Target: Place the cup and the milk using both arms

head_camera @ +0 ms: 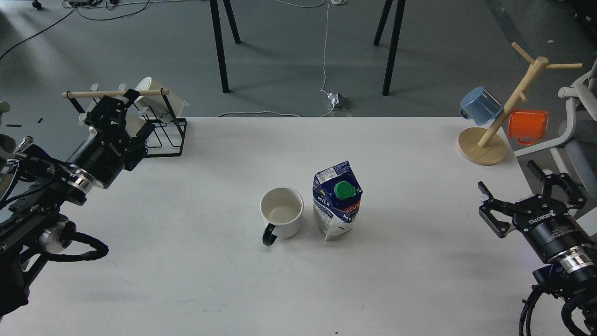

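The cream-white cup with a black handle stands upright near the middle of the white table, handle toward me. The blue and white milk carton with a green cap stands upright right beside it, on its right. My right gripper is open and empty at the table's right edge, far from the carton. My left gripper is at the far left, in front of the black rack, with its fingers spread and nothing in it.
A black wire rack with a wooden bar holds white mugs at the back left. A wooden mug tree at the back right carries a blue mug and an orange mug. A chair stands right of the table.
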{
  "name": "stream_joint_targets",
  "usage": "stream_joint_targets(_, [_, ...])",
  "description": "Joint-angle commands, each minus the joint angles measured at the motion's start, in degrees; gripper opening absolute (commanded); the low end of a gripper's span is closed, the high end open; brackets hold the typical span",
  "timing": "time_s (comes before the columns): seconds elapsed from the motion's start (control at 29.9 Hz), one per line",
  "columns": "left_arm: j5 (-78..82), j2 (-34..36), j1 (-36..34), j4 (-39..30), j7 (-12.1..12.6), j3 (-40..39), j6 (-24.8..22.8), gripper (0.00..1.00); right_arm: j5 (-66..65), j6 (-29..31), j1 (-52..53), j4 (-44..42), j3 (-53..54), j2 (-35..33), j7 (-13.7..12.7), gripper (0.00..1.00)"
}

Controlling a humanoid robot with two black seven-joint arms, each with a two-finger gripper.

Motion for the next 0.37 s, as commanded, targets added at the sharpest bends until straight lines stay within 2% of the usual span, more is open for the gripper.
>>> stream_joint_targets(0.0, [0.00,-0.57,0.96,-0.29,0.00,-0.16,0.08,0.98,-0.05,0.00,6.70,-6.16,0.60,-0.91,-0.15,0.99])
stream_joint_targets(0.1, [-0.79,-0.31,1.14,-1.78,0.00,-0.86,0.61,0.98,-0.23,0.00,9.61,-9.16,-0.81,-0.91,-0.15,0.99])
stream_joint_targets(0.33, [-1.58,-0.48,2.28,-2.40,0.00,-4.46,0.52,0.98,-0.23,0.00,10.32,-9.25,-1.16,-0.03,0.03,0.99])
